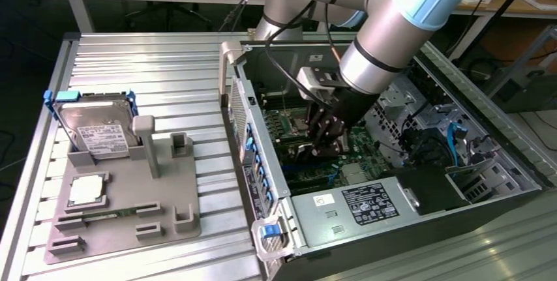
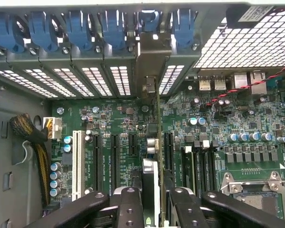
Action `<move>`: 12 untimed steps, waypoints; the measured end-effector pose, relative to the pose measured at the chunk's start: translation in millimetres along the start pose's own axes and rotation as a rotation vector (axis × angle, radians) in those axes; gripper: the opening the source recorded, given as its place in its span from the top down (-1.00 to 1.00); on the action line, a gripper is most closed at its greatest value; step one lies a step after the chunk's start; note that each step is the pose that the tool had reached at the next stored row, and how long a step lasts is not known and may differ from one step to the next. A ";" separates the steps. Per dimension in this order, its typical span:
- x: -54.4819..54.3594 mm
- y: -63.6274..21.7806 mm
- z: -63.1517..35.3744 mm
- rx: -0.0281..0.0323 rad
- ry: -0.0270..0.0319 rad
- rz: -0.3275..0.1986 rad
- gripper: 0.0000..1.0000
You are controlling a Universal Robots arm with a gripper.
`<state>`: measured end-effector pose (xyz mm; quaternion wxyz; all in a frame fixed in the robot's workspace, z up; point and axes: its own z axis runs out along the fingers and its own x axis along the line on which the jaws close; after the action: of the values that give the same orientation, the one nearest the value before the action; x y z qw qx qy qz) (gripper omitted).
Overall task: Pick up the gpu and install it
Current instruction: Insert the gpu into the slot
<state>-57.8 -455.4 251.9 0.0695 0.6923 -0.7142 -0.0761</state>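
Aluminium slats of the workbench (image 1: 148,66) are seen beneath an open computer case (image 1: 513,183), which is laid on its side and serves as the landmark here. Inside that case, the motherboard (image 2: 118,123) is spread across the floor, with a power supply (image 1: 348,212) set at the case's near end in the exterior view. Outside the case, towards the exterior view's left, a grey parts holder (image 1: 122,209) is placed, and a hard drive (image 1: 98,131) is propped upright at its far end. The robot arm (image 1: 392,33) is reached down into the case from above. Between its fingers the gripper (image 2: 151,202) is closed narrowly on the gpu (image 2: 154,142), which is held edge-on over the motherboard's expansion slots. The card's metal bracket (image 2: 152,57) is lined up against the case's rear slot wall, among the blue retention clips (image 2: 114,26).
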 end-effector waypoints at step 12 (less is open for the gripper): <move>1.2 0.9 4.1 0.0004 0.0031 0.001 0.46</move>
<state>-59.5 -456.6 248.0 0.0705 0.6921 -0.7144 -0.0749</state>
